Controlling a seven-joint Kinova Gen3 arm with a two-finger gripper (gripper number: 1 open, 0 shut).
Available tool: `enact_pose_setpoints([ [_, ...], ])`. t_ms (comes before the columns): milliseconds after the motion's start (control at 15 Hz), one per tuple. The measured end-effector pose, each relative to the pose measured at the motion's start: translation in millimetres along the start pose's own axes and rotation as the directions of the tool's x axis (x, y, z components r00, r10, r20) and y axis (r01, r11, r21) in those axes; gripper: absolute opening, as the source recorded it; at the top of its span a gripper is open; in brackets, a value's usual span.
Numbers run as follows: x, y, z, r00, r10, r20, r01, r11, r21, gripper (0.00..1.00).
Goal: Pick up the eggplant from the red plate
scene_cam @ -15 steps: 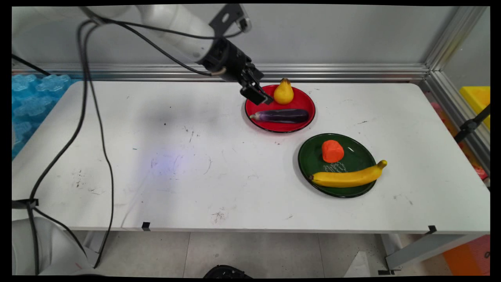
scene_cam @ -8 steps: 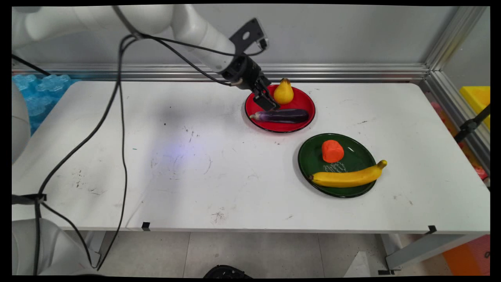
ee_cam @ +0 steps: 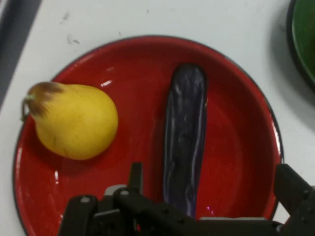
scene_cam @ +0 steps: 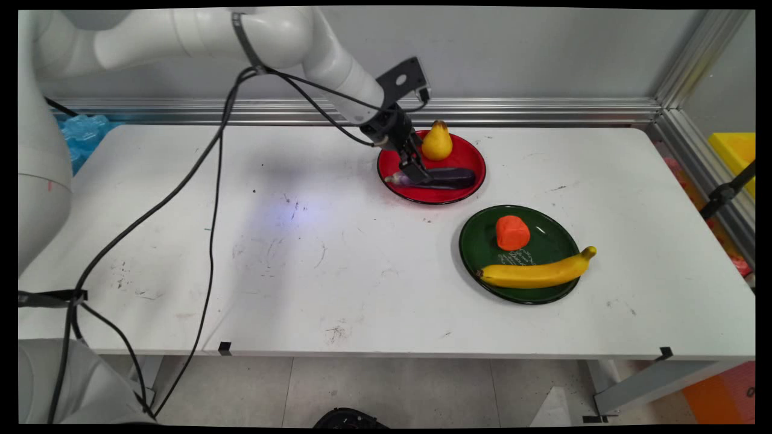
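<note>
The counter (scene_cam: 301, 271) carries two plates: one red plate (scene_cam: 467, 158) at the far side and one green plate (scene_cam: 479, 244) nearer and to the right. There are four pieces of food: one yellow pear (scene_cam: 436, 142) and one purple eggplant (scene_cam: 449, 178) on the red plate, one banana (scene_cam: 534, 272) and one orange, rounded piece (scene_cam: 512, 232) on the green plate.
</note>
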Motion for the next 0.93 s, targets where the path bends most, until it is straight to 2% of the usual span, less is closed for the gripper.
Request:
enact_pose_setpoints([
  [267,1.1,-8.7,29.1,0.999,0.029,0.041,-0.028,0.999,-0.03,1.0],
  [733,5.7,-19.4,62.3,0.997,0.046,0.066,-0.04,0.996,-0.083,1.0],
  [800,5.8,-20.8,64.2,0.997,0.047,0.068,-0.041,0.995,-0.087,0.0],
  [933,6.4,-23.5,67.4,0.996,0.048,0.069,-0.041,0.995,-0.095,0.0],
])
